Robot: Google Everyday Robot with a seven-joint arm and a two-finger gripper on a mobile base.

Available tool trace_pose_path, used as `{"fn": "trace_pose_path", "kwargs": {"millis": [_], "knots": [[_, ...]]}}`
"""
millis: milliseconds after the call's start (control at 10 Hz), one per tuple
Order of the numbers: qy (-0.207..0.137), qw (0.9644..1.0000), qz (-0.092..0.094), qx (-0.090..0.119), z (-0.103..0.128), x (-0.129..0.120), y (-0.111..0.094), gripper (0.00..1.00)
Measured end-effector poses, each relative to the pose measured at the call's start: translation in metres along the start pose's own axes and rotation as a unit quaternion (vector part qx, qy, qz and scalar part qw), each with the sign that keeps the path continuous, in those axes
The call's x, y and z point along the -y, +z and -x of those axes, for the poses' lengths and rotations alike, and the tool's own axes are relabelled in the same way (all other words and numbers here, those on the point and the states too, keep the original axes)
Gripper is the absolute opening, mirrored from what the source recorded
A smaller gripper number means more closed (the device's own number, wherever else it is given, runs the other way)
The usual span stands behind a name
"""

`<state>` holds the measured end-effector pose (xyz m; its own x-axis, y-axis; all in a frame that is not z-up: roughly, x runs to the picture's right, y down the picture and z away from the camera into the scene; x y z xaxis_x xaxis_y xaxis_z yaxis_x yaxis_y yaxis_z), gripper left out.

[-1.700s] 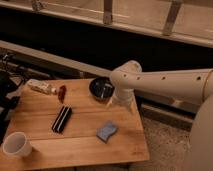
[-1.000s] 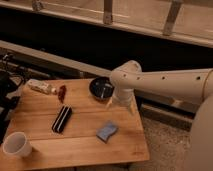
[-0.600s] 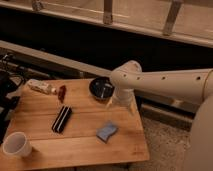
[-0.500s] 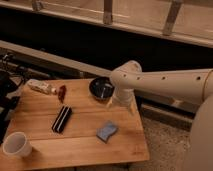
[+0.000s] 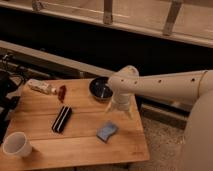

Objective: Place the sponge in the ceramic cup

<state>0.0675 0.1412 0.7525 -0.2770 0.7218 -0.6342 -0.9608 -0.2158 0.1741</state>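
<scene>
The blue sponge (image 5: 107, 131) lies flat on the wooden table (image 5: 75, 147), toward its right side. The white ceramic cup (image 5: 16, 145) stands upright at the table's front left corner, far from the sponge. My gripper (image 5: 120, 107) hangs from the white arm well above the table's right part, a short way behind and to the right of the sponge, apart from it. The arm's wrist leaves most of the gripper in view.
A black bowl (image 5: 100, 89) sits at the back of the table, right beside the arm. A long black bar (image 5: 62, 119) lies mid-table. A wrapped snack (image 5: 41, 87) and a small red item (image 5: 62, 92) lie at the back left. Dark equipment stands left of the table.
</scene>
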Motion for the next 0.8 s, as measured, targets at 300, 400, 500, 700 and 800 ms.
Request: {"fn": "trace_pose_path", "kwargs": {"millis": [300, 400, 500, 700, 800], "knots": [[0.010, 0.9999, -0.005, -0.005, -0.005, 0.000, 0.014, 0.80], [0.011, 0.9999, -0.005, -0.006, -0.007, -0.002, 0.020, 0.80], [0.012, 0.9999, -0.006, -0.008, -0.009, -0.004, 0.024, 0.80], [0.015, 0.9998, -0.006, -0.012, -0.011, -0.005, 0.031, 0.80], [0.017, 0.9997, -0.006, -0.014, -0.012, -0.005, 0.033, 0.80]]}}
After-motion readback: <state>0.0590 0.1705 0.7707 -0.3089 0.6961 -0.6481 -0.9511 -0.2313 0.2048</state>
